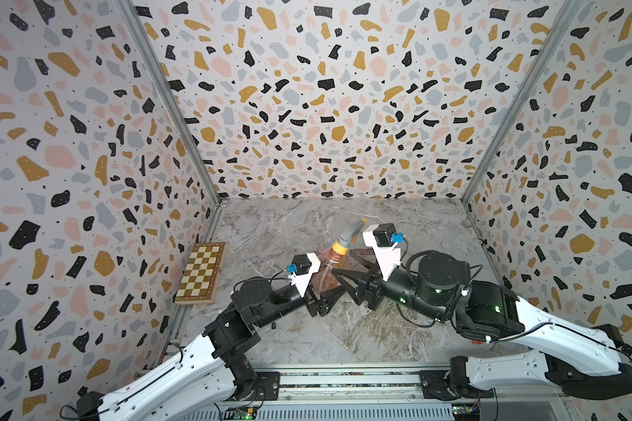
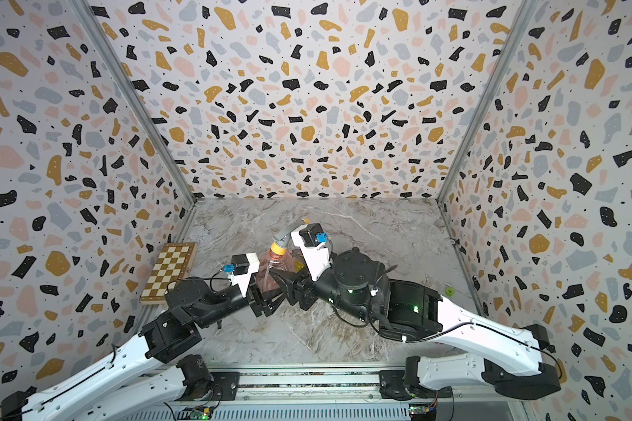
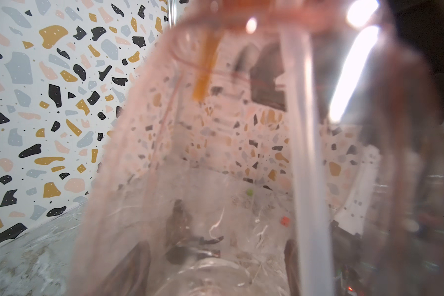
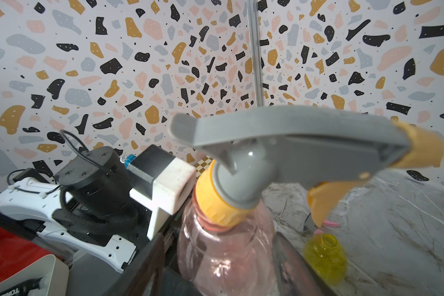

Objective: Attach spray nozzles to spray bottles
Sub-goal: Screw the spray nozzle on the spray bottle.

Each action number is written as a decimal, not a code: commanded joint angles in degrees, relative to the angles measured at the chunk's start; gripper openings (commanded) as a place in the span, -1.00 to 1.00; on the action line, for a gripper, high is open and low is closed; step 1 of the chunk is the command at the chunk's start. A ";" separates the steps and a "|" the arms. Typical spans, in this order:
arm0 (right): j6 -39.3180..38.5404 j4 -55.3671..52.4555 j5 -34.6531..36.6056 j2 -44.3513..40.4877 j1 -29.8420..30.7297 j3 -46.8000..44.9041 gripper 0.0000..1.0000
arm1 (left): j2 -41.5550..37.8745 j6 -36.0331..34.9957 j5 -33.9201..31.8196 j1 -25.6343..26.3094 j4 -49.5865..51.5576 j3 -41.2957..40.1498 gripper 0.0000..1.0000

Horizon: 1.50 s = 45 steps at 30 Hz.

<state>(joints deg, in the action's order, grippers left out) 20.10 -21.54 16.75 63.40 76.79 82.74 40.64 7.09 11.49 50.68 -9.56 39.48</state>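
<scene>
A pale pink spray bottle (image 1: 334,260) (image 2: 274,264) is held up over mid-table, tilted. A grey spray nozzle (image 1: 349,233) (image 4: 292,143) with an orange trigger sits on its neck by a yellow collar (image 4: 210,200). The nozzle's dip tube (image 3: 305,153) runs down inside the bottle. My left gripper (image 1: 331,295) (image 3: 213,256) is shut on the pink bottle's lower body. My right gripper (image 1: 343,264) (image 4: 218,238) is open, with one finger on each side of the bottle's shoulder. A yellow spray bottle (image 4: 324,256) without a nozzle stands just past the right finger.
A folded chessboard (image 1: 201,273) (image 2: 170,273) lies flat at the left wall. A small green piece (image 2: 449,291) lies near the right wall. A pink bit of plastic (image 4: 330,223) shows behind the orange trigger. A white bin (image 4: 23,276) sits by the left arm's base.
</scene>
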 commanded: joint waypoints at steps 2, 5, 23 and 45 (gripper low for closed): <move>-3.03 0.70 -3.70 -4.65 0.22 0.30 0.38 | -0.75 0.29 1.15 -0.31 -4.90 0.77 -1.00; -3.09 0.72 -4.63 -5.32 0.20 0.61 0.42 | -0.73 0.29 1.66 -0.29 -5.10 0.63 -1.00; -9.09 -0.87 -31.38 -8.12 -16.43 4.93 0.71 | -1.45 1.71 17.53 -0.34 -6.33 0.81 -1.00; -10.44 -3.62 -47.51 -1.99 -19.74 9.28 0.07 | 0.05 2.14 19.98 -0.35 -3.56 1.69 -1.00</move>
<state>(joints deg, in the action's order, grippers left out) 9.61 -24.53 -28.95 61.56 57.28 89.56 40.71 9.65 31.97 50.68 -11.44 39.48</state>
